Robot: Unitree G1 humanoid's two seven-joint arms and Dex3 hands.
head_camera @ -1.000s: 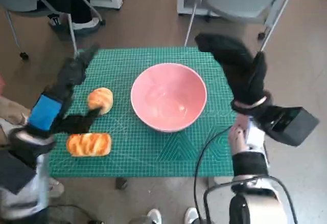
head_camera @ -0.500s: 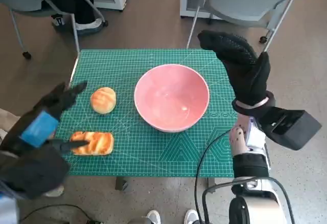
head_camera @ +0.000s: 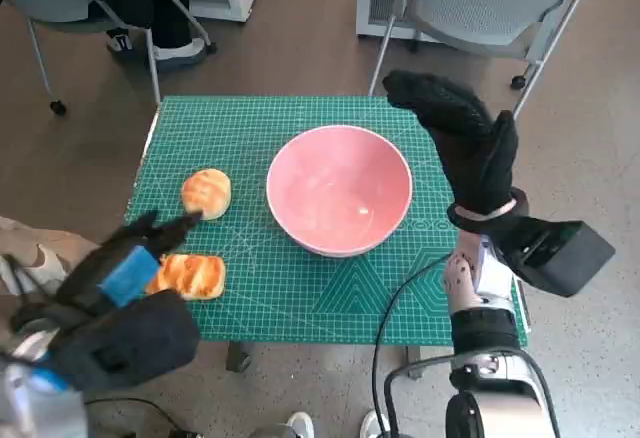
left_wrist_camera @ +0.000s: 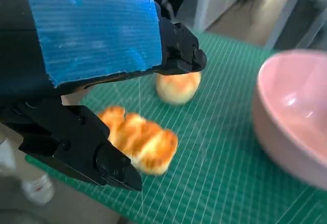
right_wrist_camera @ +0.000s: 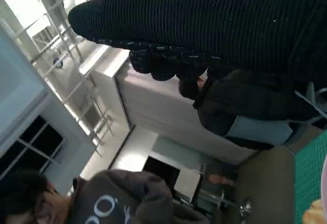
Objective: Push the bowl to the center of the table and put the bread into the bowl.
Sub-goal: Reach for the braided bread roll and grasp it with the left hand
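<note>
On the green gridded worktop (head_camera: 300,298) the wide pink bowl (head_camera: 339,189) sits near centre, empty. Round golden bun (head_camera: 206,193) and oblong braided loaf (head_camera: 189,275) lie beside it. Left hand (head_camera: 125,273) released, empty; right hand (head_camera: 462,143) spread, empty. Push looks done; loading bread remains.

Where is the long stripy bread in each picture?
Head view: the long stripy bread lies near the table's front left corner, just beside the left hand.
Left wrist view: it sits mid-picture, between the black fingers.
Right wrist view: not clearly in it; only an orange scrap at one corner.
Shared landmark: the green mat.
</note>
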